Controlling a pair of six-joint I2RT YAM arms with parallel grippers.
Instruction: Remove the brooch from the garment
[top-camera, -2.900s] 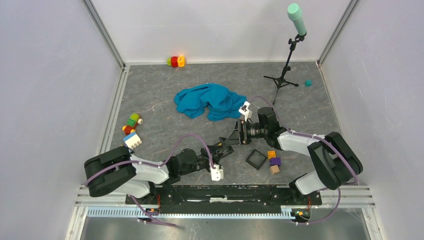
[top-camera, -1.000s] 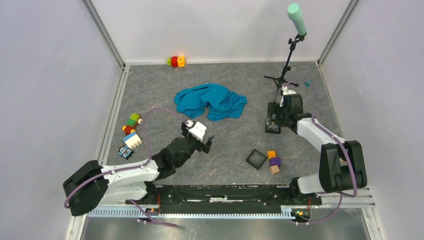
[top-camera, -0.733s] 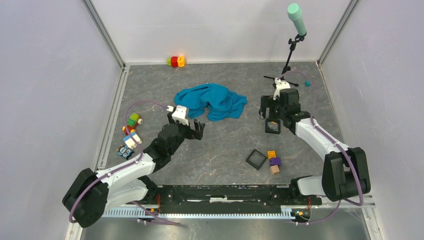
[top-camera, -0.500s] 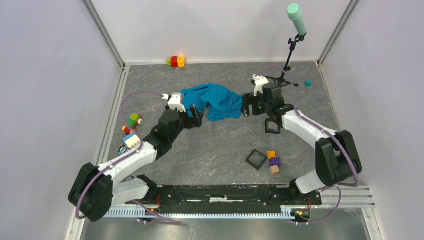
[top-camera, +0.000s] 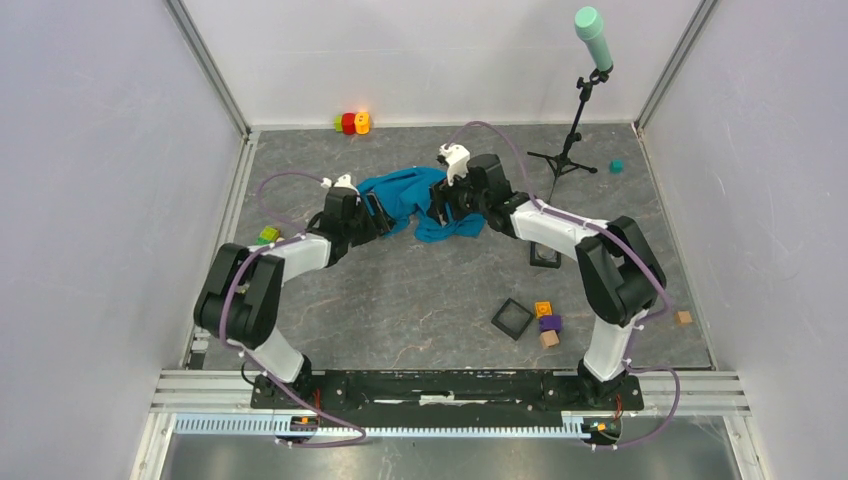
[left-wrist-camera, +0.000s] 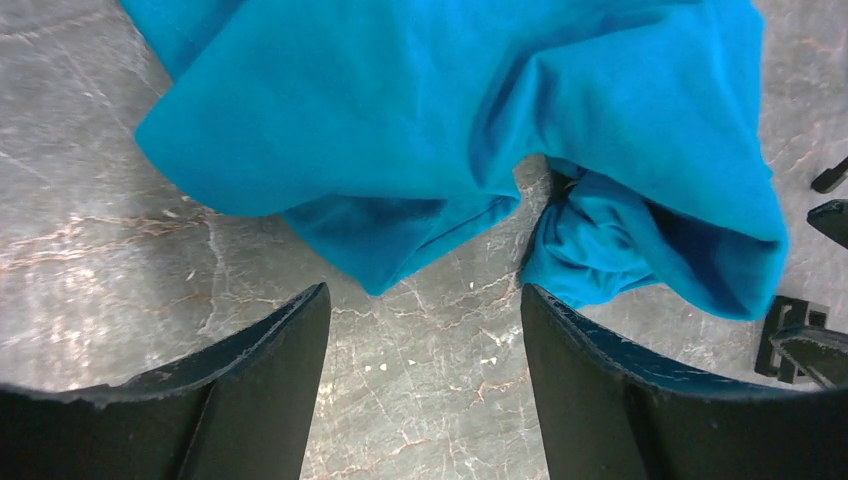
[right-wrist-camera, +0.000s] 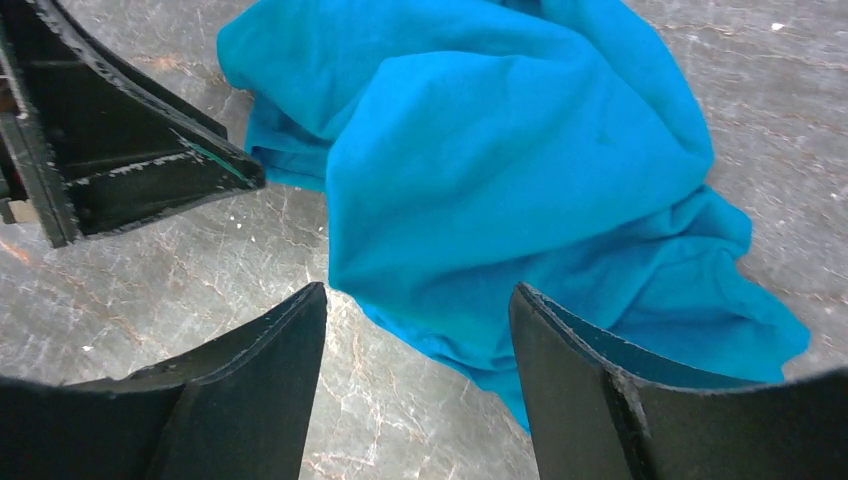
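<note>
Fabric fills both wrist views: the teal garment (top-camera: 418, 197) lies crumpled on the grey marbled desk (top-camera: 420, 290), toward the far middle, with an arm on either side of it. The left end effector (top-camera: 378, 214) sits at the cloth's left edge, its fingers spread wide; in the left wrist view (left-wrist-camera: 422, 300) a pointed fold of the hem lies just ahead of the gap between the tips, with bare desk beneath. The right end effector (top-camera: 441, 204) is over the cloth's right half, fingers likewise spread apart and holding nothing; in its own view (right-wrist-camera: 418, 295) the near hem dips between the tips. The two end effectors are near each other but apart. The brooch cannot be made out on any visible fold. Open desk runs along the garment's near edge down to a black square frame (top-camera: 512, 318) and a small cluster of blocks (top-camera: 546, 325). A microphone stand (top-camera: 567, 150) is planted to the right, well apart from the cloth, and red and yellow toy blocks (top-camera: 351, 122) sit against the far edge.
</note>
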